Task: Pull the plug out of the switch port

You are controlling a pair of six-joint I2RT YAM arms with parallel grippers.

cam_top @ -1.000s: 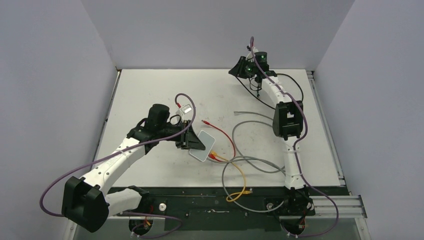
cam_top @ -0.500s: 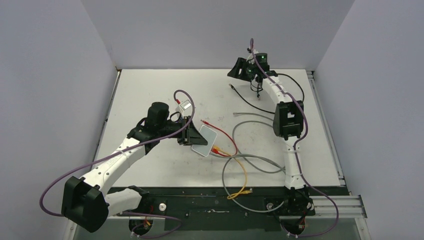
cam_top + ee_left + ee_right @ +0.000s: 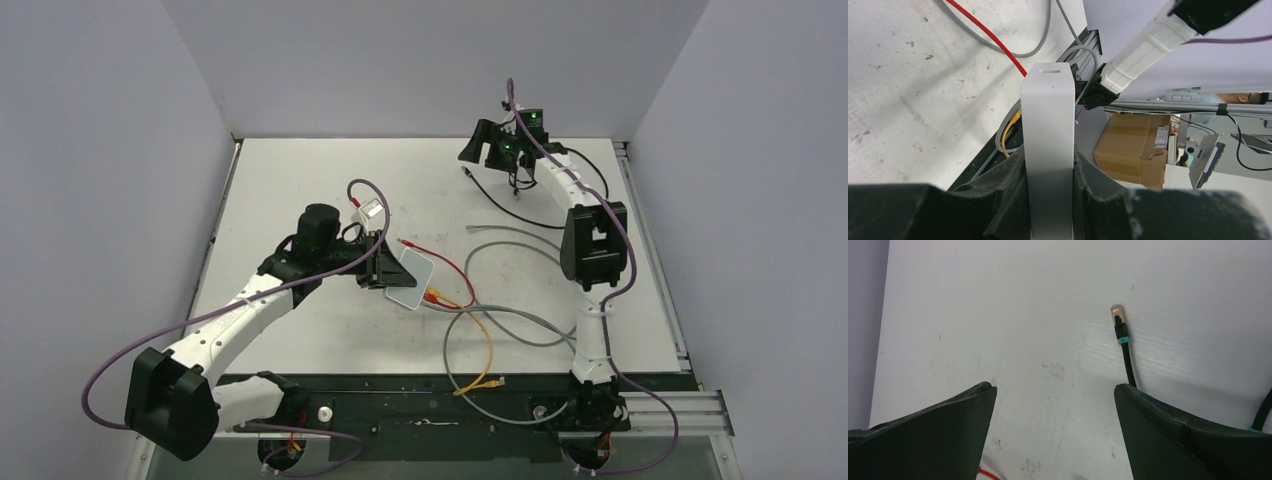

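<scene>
Left wrist: left gripper pinches slim pale-grey switch box; right gripper spread.

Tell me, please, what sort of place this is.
Likely a robotics lab test cell: left arm and right arm bolted to a white table between plain panels, network cables plugged into a switch, a cardboard box beyond.

A: Top view?
B: Fixed, high behind the arm bases, looking down. Whole table in frame, far off.
A: Left wrist?
B: Very close, looking along the left fingers and pale box toward the table's near right corner.
A: Right wrist?
B: Close, looking down between the right fingers, near the far edge.
A: Overlap?
B: Red cable shows in left wrist and top, black plug in right wrist and top.
</scene>
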